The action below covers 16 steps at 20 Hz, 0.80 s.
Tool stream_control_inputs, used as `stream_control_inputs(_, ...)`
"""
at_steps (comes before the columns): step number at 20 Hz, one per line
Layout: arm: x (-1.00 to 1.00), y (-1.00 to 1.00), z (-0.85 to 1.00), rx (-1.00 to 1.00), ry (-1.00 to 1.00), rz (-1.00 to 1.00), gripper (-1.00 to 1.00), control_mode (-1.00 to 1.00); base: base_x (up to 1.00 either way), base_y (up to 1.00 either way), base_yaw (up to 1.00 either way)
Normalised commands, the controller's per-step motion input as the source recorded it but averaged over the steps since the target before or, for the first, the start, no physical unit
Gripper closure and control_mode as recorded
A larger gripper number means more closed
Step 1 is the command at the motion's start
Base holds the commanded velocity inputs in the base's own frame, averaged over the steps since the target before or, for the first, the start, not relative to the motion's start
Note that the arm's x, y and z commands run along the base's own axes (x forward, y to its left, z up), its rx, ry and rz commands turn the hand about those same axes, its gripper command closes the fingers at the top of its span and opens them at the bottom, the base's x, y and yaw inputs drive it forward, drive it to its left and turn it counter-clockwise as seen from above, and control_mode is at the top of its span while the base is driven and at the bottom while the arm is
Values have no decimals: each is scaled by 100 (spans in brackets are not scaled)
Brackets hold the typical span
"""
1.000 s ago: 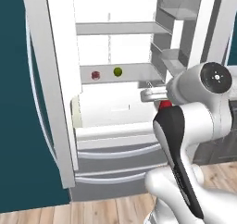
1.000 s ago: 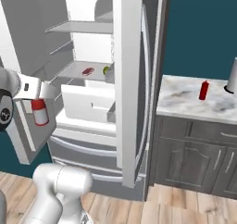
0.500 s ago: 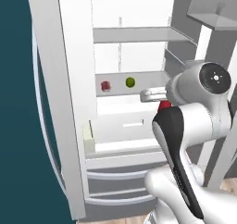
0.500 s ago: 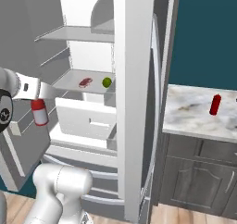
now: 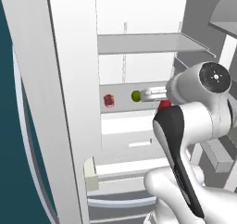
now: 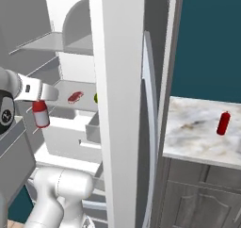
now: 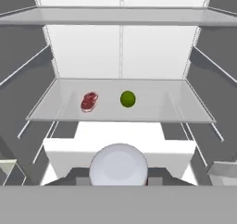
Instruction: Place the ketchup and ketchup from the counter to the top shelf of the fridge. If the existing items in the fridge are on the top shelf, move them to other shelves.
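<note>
The gripper (image 6: pixel 41 110) is closed tight on a ketchup bottle (image 6: pixel 41 114), holding it near its white cap. In the hand view the round white top of the bottle (image 7: pixel 119 165) sits at six o'clock, right up close. In the right base view the bottle hangs straight up and down, red near the gripper, mostly white below, in front of the open fridge (image 6: pixel 117 81). Past it, in the middle of the hand view, is a lower shelf (image 7: pixel 185 109) of the fridge. Two things lie on this shelf: a dark-red lump (image 7: pixel 89 101) and, just to its right, a little round green fruit (image 7: pixel 127 98). They are near each other but not touching. Higher up is the top shelf (image 7: pixel 120 15). Far off, at three o'clock in the right base view, the other ketchup bottle (image 6: pixel 223 123) stands upright on the marbled counter (image 6: pixel 197 140), with its thin neck pointing up.
</note>
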Motion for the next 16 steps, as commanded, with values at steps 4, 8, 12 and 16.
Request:
stream_control_inputs(4,13,0,19,-2,-2,0,100,-100,46,10,0)
stream_control_inputs(8,37,0,89,-6,-13,0,100,-100,0,0,0)
stream_control_inputs(12,40,7,100,-9,-13,0,100,-100,0,0,0)
stream_control_inputs(16,72,1,85,-7,-10,0,100,-100,0,0,0)
